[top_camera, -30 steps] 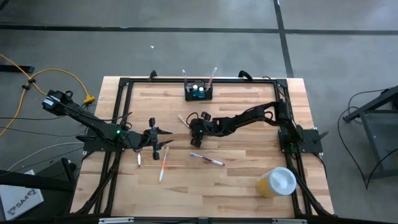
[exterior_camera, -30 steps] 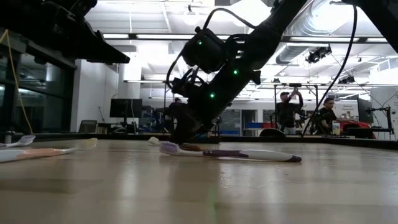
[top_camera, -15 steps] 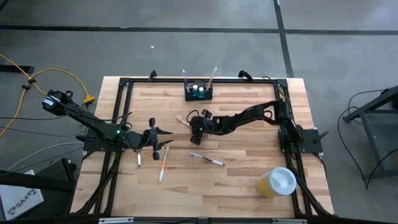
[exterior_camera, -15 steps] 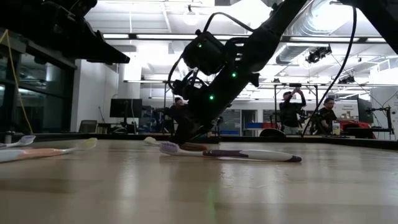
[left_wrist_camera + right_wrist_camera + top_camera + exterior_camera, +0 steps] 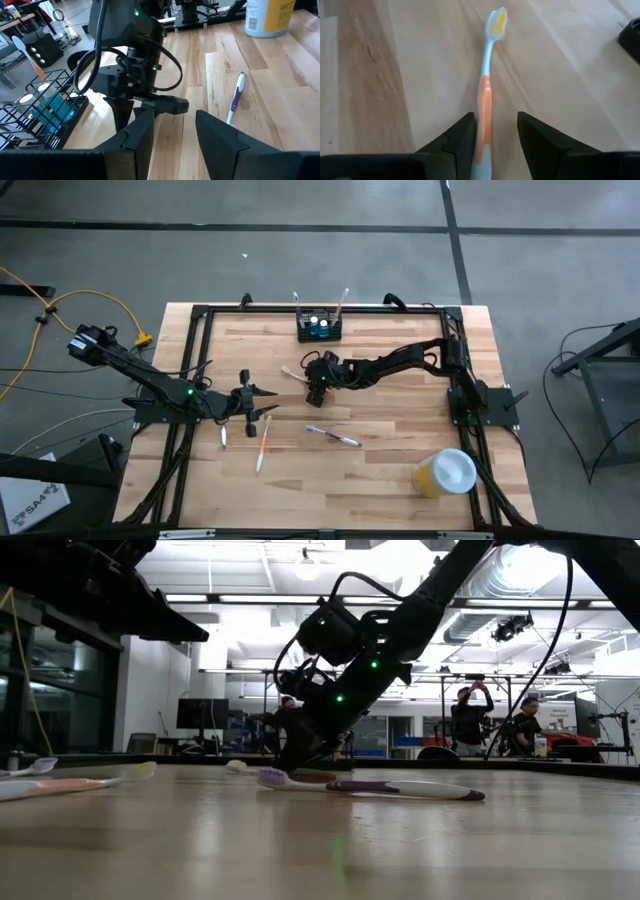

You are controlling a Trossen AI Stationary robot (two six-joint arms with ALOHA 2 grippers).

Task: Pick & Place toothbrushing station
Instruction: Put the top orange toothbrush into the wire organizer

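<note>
Purple toothbrush (image 5: 334,437) loose on counter (image 5: 400,470), left pincer (image 5: 254,402) open and empty beside it, right pincer (image 5: 314,388) open astride an orange-white toothbrush (image 5: 485,107), seemingly not clamped, black caddy (image 5: 319,328) at far edge.

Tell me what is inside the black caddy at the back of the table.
Two toothbrushes stand up from the black caddy, and teal items sit inside it. Their lower parts and the caddy's floor are hidden.

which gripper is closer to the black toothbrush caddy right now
The right gripper is nearer: it sits just in front of the caddy, over an orange-handled toothbrush that lies between its open fingers. The left gripper is open too, farther toward the table's left side.
</note>
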